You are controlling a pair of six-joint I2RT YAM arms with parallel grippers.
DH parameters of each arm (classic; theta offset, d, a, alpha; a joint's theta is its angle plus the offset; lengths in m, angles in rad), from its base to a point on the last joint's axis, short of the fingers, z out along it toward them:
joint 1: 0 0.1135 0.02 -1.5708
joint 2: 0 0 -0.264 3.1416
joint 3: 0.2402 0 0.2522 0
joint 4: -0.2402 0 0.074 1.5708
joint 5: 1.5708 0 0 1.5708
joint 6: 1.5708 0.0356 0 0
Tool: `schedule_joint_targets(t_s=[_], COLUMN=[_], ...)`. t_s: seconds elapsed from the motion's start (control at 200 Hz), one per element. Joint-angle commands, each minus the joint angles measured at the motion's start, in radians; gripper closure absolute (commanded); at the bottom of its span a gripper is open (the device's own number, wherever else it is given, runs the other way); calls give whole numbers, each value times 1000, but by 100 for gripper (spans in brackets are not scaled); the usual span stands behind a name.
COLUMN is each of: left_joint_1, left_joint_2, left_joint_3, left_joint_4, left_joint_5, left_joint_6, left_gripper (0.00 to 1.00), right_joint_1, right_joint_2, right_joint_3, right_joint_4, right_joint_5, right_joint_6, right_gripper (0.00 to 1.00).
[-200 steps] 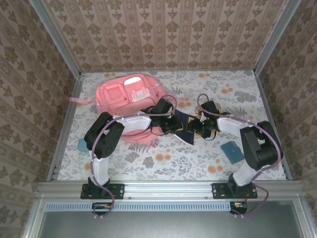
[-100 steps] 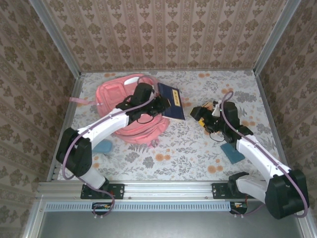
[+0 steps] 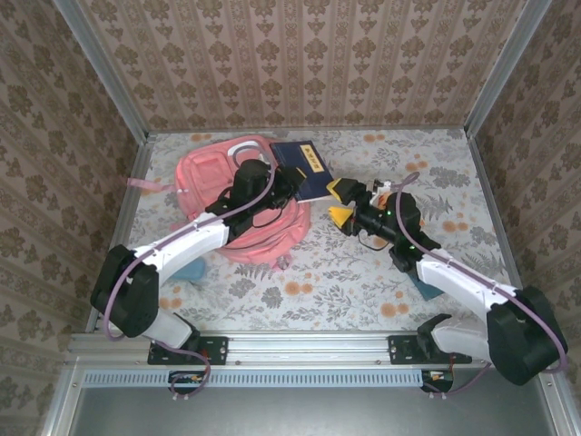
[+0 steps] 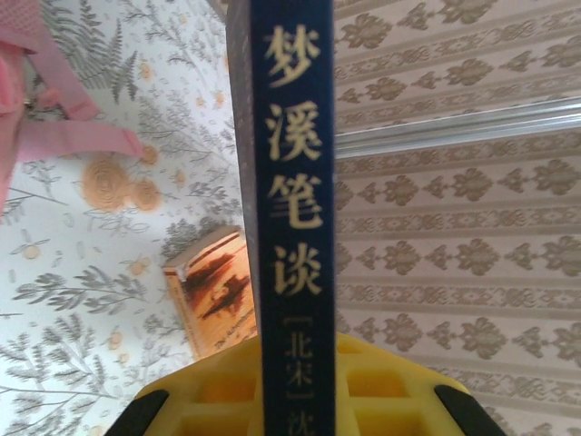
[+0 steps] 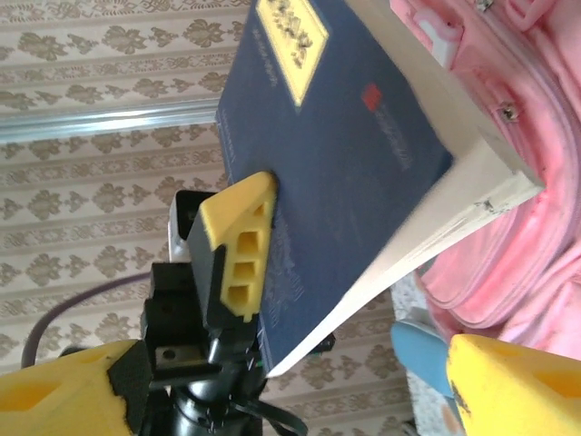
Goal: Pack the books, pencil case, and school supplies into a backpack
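My left gripper [image 3: 283, 184] is shut on a thin navy book [image 3: 303, 169] and holds it in the air at the right edge of the pink backpack [image 3: 213, 177]. In the left wrist view the book's spine [image 4: 292, 182] stands upright between my yellow fingers [image 4: 218, 391]. My right gripper [image 3: 339, 203] is open just right of the book and faces it. Its wrist view shows the navy cover [image 5: 354, 154], the left gripper's yellow finger [image 5: 238, 245] pressed on it, and the backpack [image 5: 517, 209] behind. An orange-brown booklet [image 4: 213, 291] lies on the table.
A light-blue item [image 3: 189, 268] lies left of the backpack's near end. A teal flat square [image 3: 420, 281] lies partly under my right arm. A pink strap [image 4: 64, 136] trails on the floral table. Patterned walls close in the back and both sides.
The left gripper carried the navy book from the table's middle up and back to the backpack's edge. The right gripper opened, came off the book and now points left toward it.
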State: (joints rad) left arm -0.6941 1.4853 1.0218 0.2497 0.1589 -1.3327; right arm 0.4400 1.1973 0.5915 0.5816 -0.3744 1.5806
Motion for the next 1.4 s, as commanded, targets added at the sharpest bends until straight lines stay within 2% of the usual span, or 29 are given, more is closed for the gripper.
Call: schedule_joint_targets(t_s=[0.0, 0.145, 0.275, 0.43, 0.565, 0.705, 0.79, 0.95, 1.055, 1.235, 1.395], left_joint_1=[-15, -33, -42, -45, -43, -35, -20, 18, 52, 82, 79], left_joint_2=[-49, -46, -44, -33, -26, -41, -67, -123, -157, -162, -93], left_joint_3=[-10, -13, -17, -12, -25, -48, -38, -3, 10, 78, 181], left_joint_4=[142, 170, 183, 192, 206, 162, -2, -352, -522, -751, -900], left_joint_5=[-54, -62, -70, -62, -56, -64, -62, -89, -102, -123, -98], left_joint_6=[-59, -82, -91, -104, -125, -128, -102, 57, 187, 518, 840], left_gripper=[97, 97, 96, 97, 96, 82, 64, 31, 16, 4, 0], right_joint_1=[16, 22, 27, 37, 47, 48, 45, 36, 25, 0, -19], right_joint_2=[50, 100, 139, 186, 234, 204, 148, 45, -15, -87, -136], right_joint_3=[41, 59, 86, 103, 89, 63, 61, 99, 117, 140, 148], right_joint_4=[143, 189, 227, 253, 294, 241, 115, -206, -389, -609, -721], right_joint_5=[73, 109, 125, 138, 153, 182, 193, 228, 263, 297, 308], right_joint_6=[144, 195, 202, 238, 277, 252, 191, -23, -153, -331, -439], right_gripper=[17, 24, 33, 54, 67, 83, 88, 92, 92, 92, 92])
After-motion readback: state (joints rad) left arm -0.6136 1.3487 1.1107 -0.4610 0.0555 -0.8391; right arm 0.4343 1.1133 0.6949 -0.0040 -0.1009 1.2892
